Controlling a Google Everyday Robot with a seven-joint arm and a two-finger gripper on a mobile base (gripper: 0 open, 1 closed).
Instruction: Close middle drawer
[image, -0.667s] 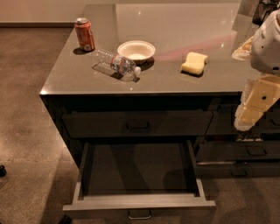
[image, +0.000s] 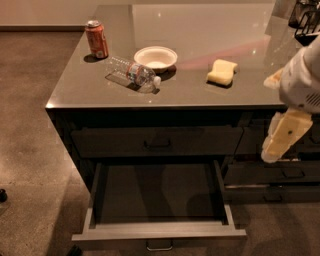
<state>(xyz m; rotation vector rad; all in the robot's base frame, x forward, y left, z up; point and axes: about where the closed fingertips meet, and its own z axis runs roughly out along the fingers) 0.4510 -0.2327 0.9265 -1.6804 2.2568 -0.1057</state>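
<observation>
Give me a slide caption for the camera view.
Open middle drawer under the counter; gripper hangs to its upper right, apart from it.

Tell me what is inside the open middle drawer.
The wide dark-grey middle drawer shows only its dark bare floor; nothing visible lies in it. Its rear strip, beneath the taller dark upper drawer, is shadowed and hidden. The cream claw hangs to its right, outside it.

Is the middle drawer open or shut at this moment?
Open. The middle drawer is pulled far out, its dark inner floor and side walls exposed. The gripper hangs at the right, apart from it.
</observation>
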